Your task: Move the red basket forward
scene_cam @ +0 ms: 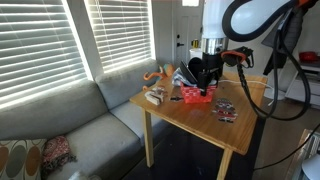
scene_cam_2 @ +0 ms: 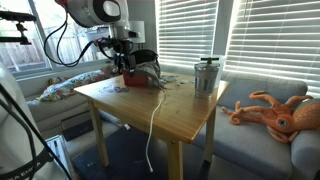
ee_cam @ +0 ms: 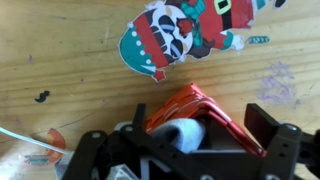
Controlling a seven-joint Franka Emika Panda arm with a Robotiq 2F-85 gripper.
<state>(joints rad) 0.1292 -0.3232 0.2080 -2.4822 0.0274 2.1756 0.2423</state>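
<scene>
The red basket [ee_cam: 195,108] is a small red lattice basket. It stands near the middle of the wooden table in both exterior views [scene_cam: 197,96] [scene_cam_2: 134,80]. A pale rounded thing lies inside it. My gripper [ee_cam: 203,120] is down over the basket, with one finger on each side of it, and it is open. In both exterior views the gripper [scene_cam: 203,82] [scene_cam_2: 130,68] reaches straight down onto the basket. The basket's lower part is hidden behind the gripper body in the wrist view.
A flat, bright Christmas-patterned item [ee_cam: 180,35] [scene_cam: 226,112] lies on the table [scene_cam: 190,118] beside the basket. A tan wooden object [scene_cam: 155,96] sits near one table edge. A metal cup [scene_cam_2: 206,75] stands near the window. A grey sofa [scene_cam: 70,125] holds an orange octopus toy [scene_cam_2: 275,112].
</scene>
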